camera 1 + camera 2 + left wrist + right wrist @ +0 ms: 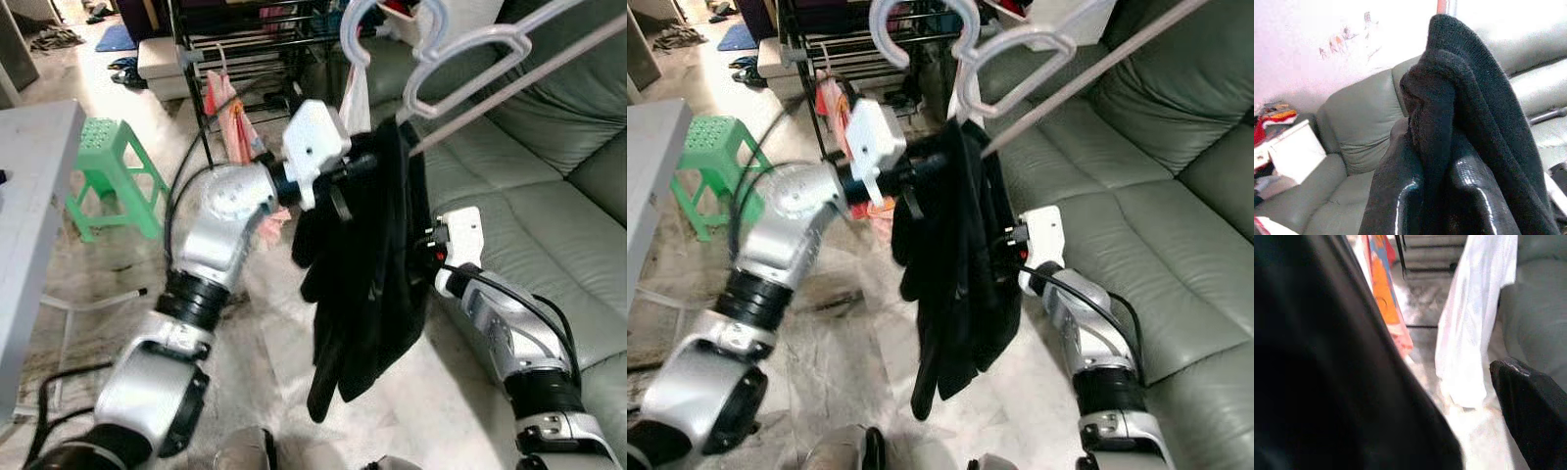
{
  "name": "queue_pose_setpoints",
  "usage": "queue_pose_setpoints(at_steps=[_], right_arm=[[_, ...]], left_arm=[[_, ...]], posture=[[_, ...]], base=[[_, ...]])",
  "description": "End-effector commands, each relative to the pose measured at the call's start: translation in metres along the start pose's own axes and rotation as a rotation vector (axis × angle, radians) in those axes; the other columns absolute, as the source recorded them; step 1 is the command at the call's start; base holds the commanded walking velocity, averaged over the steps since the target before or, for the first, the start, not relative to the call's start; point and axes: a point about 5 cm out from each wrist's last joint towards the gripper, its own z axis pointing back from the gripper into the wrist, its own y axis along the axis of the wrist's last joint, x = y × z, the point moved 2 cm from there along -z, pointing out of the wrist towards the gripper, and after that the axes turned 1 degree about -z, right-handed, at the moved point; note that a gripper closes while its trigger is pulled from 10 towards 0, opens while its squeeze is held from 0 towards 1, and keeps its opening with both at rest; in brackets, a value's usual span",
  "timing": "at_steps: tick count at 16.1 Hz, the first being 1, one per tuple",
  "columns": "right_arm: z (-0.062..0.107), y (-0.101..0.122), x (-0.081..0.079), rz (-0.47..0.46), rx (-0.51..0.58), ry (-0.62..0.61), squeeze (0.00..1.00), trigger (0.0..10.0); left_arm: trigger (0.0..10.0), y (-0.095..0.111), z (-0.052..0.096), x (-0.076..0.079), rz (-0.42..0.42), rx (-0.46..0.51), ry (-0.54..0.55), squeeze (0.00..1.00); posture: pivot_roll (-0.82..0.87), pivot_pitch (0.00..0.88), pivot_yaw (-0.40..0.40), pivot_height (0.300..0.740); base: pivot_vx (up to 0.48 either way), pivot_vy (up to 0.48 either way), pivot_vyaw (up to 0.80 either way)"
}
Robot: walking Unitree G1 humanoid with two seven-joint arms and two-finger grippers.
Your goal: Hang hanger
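One white hanger (460,54) is hanging just above the left gripper (367,162), a black garment (367,264) drooping from it. That gripper's fingers (1400,196) are clenching the cloth's upper fold — the right gripper (431,257) is pressing into the cloth lower down, its grip hidden. Beside it, a grey sofa (549,196) is stretching away.

The black garment (367,264) is a matt knitted cloth. The hanger (460,49) looks like smooth white plastic. The sofa (549,186) has smooth grey-green leather, and the gripper fingers (1400,196) are glossy black.

Right hand (427,247) buried behind black garment (367,264); hanger (460,49) top cropped.
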Motion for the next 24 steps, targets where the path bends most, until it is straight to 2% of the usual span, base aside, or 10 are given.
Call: queue_pose_setpoints(at_steps=[1, 2, 3, 7, 9, 12, 14, 16, 18, 24], right_arm=[[0.005, -0.003, 0.005, 0.006, -0.025, -0.012, 0.00, 5.6], [0.015, -0.002, 0.013, 0.006, -0.024, -0.017, 0.00, 1.7], [0.021, -0.001, 0.018, 0.004, -0.017, -0.022, 0.00, 0.0], [0.048, 0.012, 0.050, -0.013, 0.018, -0.071, 0.00, 0.0], [0.061, 0.013, 0.078, 0.000, -0.015, -0.196, 0.00, 0.0], [0.077, 0.042, 0.129, 0.011, 0.077, -0.540, 0.00, 0.0], [0.078, 0.061, 0.138, -0.002, 0.160, -0.620, 0.00, 0.0], [0.069, 0.089, 0.135, 0.001, 0.270, -0.640, 0.00, 0.0], [0.064, 0.100, 0.132, 0.004, 0.324, -0.639, 0.00, 0.0], [0.064, 0.108, 0.129, 0.000, 0.368, -0.618, 0.00, 0.0]], left_arm=[[0.0, 0.011, 0.005, -0.013, -0.067, 0.019, 0.031, 0.00], [0.0, 0.009, 0.011, -0.021, -0.082, -0.003, 0.049, 0.00], [0.0, 0.008, 0.015, -0.024, -0.090, -0.016, 0.060, 0.00], [0.0, -0.007, 0.044, -0.050, -0.152, -0.146, 0.128, 0.00], [0.0, -0.011, 0.056, -0.059, -0.173, -0.193, 0.158, 0.00], [0.0, -0.019, 0.077, -0.066, -0.127, -0.237, 0.170, 0.00], [0.0, -0.028, 0.080, -0.051, -0.007, -0.237, 0.085, 0.00], [0.0, -0.055, 0.093, 0.001, 0.187, -0.319, -0.188, 0.00], [0.0, -0.071, 0.102, 0.025, 0.284, -0.370, -0.284, 0.00], [0.0, -0.086, 0.104, 0.030, 0.287, -0.418, -0.257, 0.00]], posture=[[-0.04, 0.000, 0.017, 0.740], [-0.04, 0.000, 0.018, 0.740], [-0.04, 0.000, 0.018, 0.740], [-0.06, 0.000, 0.024, 0.740], [-0.06, 0.000, 0.021, 0.740], [-0.06, 0.000, 0.017, 0.740], [-0.06, 0.000, 0.012, 0.740], [-0.06, 0.000, 0.005, 0.740], [-0.06, 0.000, 0.005, 0.740], [-0.06, 0.000, 0.003, 0.740]], base=[[0.000, 0.000, 0.00], [0.000, 0.000, 0.00], [0.000, 0.000, 0.00], [0.000, 0.000, 0.00], [0.000, 0.000, 0.00], [0.000, 0.000, 0.00], [0.000, 0.000, 0.00], [0.000, 0.000, 0.00], [0.000, 0.000, 0.00], [0.000, 0.000, 0.00]])
